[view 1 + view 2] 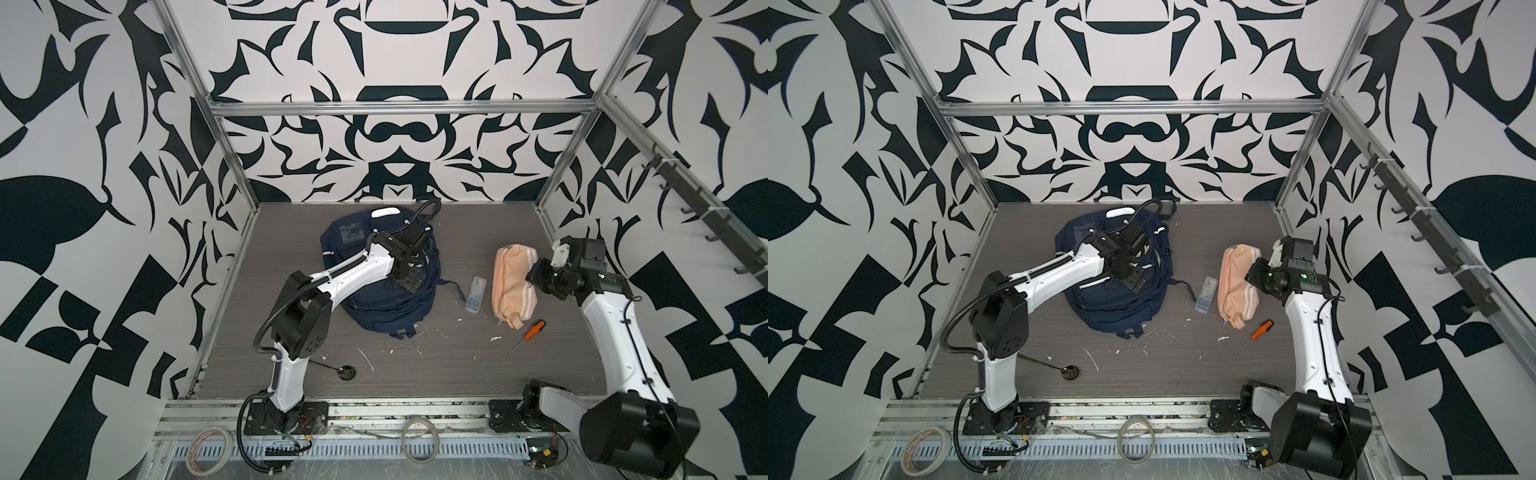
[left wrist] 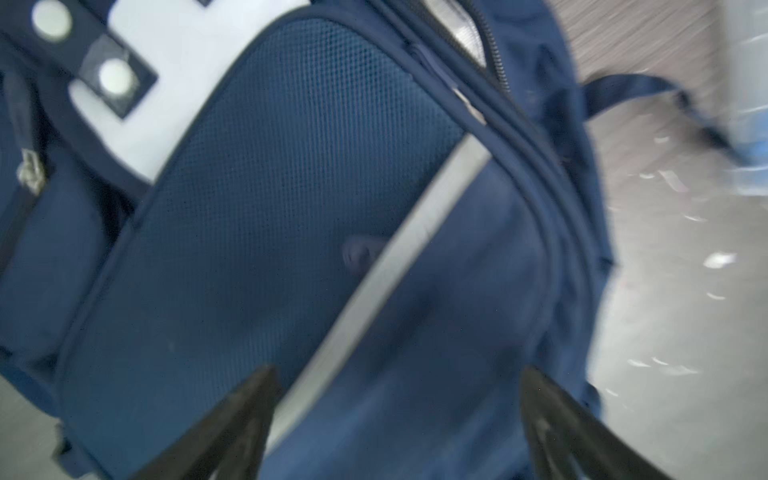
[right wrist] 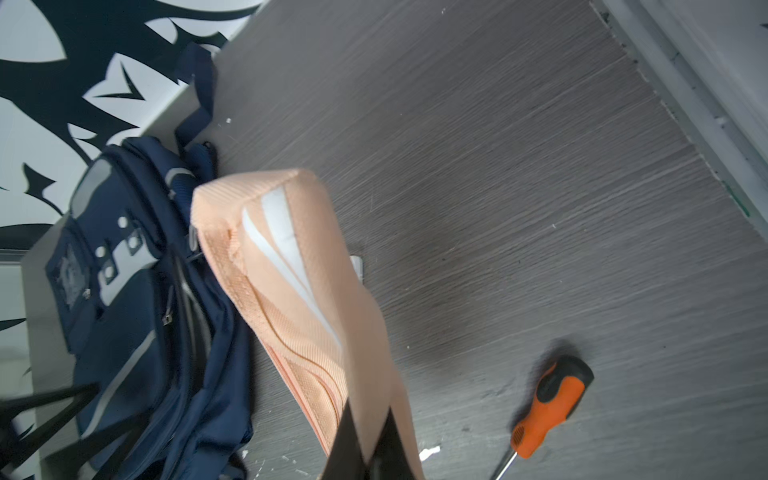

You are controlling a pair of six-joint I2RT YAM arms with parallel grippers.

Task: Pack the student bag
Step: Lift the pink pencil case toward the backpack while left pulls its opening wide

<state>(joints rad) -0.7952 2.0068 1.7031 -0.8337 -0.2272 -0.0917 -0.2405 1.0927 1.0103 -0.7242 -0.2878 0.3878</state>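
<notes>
Two grippers are engaged. The left gripper (image 2: 399,370) hovers, jaws wide, over the front panel of the student bag (image 1: 376,291), which lies flat at the table's rear centre. It is probably positioned to open a zip. The right gripper (image 3: 370,440) is pinched onto the peach-pink pouch (image 3: 291,270), apparently for loading. An orange screwdriver (image 3: 548,399) and a clear plastic case (image 1: 476,294) lie near the pouch, unpacked.

A: Lighting condition?
B: Bright, diffuse, from overhead; shadows soft. Both top views stretch toward the 3 and 9 o'clock edges.
A: Sharpness?
B: Left wrist view motion-blurred; surface (image 2: 665,291) washed out.
</notes>
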